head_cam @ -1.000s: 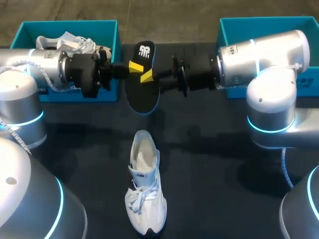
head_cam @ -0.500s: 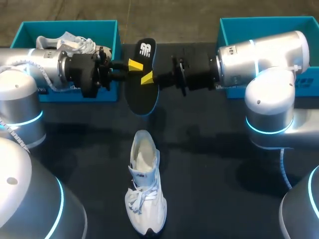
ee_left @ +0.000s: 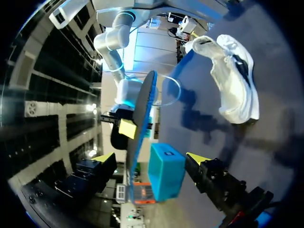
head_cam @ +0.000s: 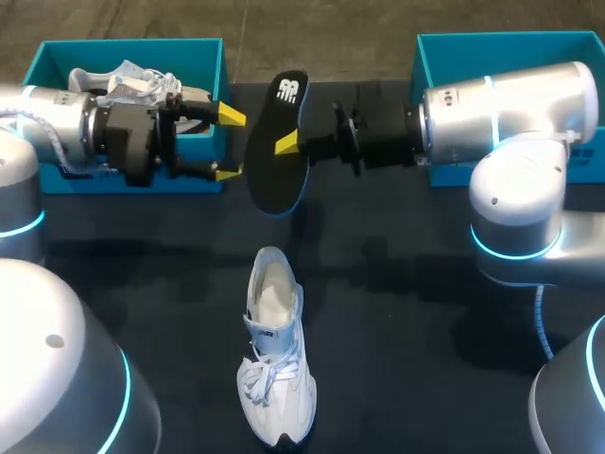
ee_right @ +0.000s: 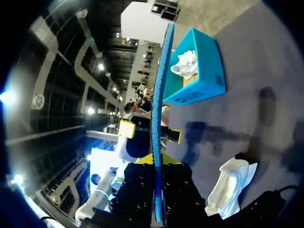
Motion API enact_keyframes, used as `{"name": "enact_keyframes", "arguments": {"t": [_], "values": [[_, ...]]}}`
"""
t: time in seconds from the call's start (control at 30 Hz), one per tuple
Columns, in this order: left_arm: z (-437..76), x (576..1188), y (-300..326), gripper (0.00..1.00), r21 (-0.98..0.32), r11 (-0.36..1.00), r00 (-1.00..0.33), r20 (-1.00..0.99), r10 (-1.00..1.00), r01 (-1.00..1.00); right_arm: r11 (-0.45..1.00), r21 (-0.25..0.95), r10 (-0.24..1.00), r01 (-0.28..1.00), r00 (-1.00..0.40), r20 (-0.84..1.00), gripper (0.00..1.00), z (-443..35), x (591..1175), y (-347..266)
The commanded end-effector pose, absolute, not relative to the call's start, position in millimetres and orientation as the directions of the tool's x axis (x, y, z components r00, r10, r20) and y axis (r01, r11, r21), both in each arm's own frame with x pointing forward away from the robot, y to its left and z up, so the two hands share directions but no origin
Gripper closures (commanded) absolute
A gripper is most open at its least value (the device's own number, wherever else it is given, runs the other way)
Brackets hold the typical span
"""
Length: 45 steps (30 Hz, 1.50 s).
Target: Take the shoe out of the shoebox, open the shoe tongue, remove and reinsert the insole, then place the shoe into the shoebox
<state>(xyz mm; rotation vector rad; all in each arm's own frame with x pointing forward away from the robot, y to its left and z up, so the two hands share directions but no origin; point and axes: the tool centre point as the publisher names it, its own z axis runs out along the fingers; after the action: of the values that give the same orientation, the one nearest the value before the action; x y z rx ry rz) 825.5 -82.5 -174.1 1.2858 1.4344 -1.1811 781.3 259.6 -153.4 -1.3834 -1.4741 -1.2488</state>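
Note:
The black insole [head_cam: 277, 151] with a blue underside hangs roughly flat above the table's far side, and my right gripper [head_cam: 288, 144] is shut on its middle. My left gripper [head_cam: 230, 145] stands open just left of it, its yellow tips apart and clear of the insole. In the left wrist view the insole [ee_left: 142, 107] is ahead of my open left gripper [ee_left: 150, 157]. In the right wrist view the insole's blue edge [ee_right: 158, 118] rises from between my right gripper's [ee_right: 156, 164] fingers. The white shoe [head_cam: 274, 345] lies near the front middle, its opening toward the insole.
A teal shoebox [head_cam: 203, 52] at the back left holds a second white shoe [head_cam: 128, 80]. Another teal shoebox [head_cam: 435, 47] stands at the back right, behind my right arm. The dark table [head_cam: 397, 331] lies bare around the white shoe.
My left gripper has opened, let go of the insole and drawn back to the left. The insole stays in my right gripper, shifted slightly right.

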Motion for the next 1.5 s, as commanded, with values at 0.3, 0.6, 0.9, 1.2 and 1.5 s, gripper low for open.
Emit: {"name": "enact_keyframes", "arguments": {"t": [0.3,0.6,0.9,1.2,1.5], "values": [[-174,822,-61,0.0,-0.142,0.154,-0.202,-0.837,0.508,0.978,-0.034,0.218,0.216,0.975,-0.206,0.954,1.0,-153,782,257],[-174,822,-61,0.0,-0.142,0.154,-0.202,-0.837,0.508,0.978,-0.034,0.218,0.216,0.975,-0.206,0.954,1.0,-153,782,257],[-179,823,-62,0.0,-0.209,0.195,-0.282,-0.796,0.536,0.958,-0.035,0.236,0.205,0.971,-0.224,0.953,1.0,-158,780,253],[-213,820,-56,0.0,-0.376,0.36,-0.521,-0.609,0.598,0.854,-0.053,0.295,0.24,0.954,-0.275,0.931,1.0,-177,766,239],[-240,811,-44,0.0,-0.465,0.483,-0.67,-0.494,0.554,0.742,-0.021,0.35,0.258,0.937,-0.333,0.907,1.0,-183,761,239]]}}
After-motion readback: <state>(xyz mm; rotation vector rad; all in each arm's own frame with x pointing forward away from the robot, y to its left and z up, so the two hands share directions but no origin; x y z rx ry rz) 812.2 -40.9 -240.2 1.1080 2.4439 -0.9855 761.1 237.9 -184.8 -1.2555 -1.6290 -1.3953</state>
